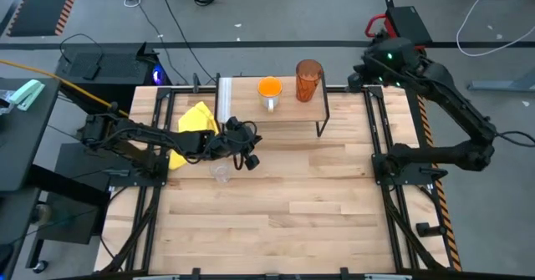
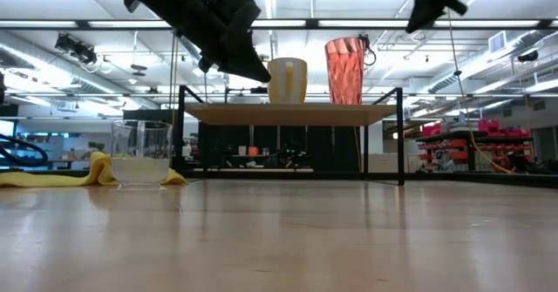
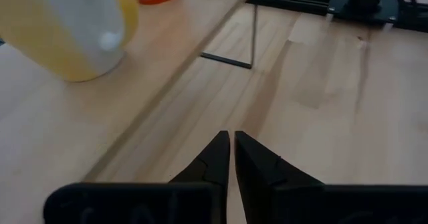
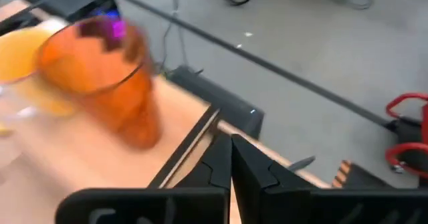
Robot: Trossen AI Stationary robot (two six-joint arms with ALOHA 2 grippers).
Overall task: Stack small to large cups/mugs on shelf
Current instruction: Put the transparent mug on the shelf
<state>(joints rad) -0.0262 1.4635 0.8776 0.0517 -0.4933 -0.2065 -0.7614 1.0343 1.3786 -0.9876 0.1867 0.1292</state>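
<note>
Glass cup [image 2: 140, 153] sits on the desk, unshelved (left gripper [image 1: 247, 158] beside it, pressed together, empty); mug [image 1: 269, 89] and tumbler [image 1: 308, 79] occupy the shelf [image 1: 288, 111].

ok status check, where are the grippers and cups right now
Left gripper shut, empty, above the glass cup on the table. Right gripper shut, empty, beside the shelf. Mug and tumbler on the shelf. Nothing blocking.

Your left gripper [image 1: 248, 149] sits left of centre in the high view, its arm reaching in from the left edge, jaws pressed together and empty (fingertips meet in the wrist view). Your right gripper [image 4: 231, 158] waits at upper right, arm folded, jaws likewise closed.
</note>
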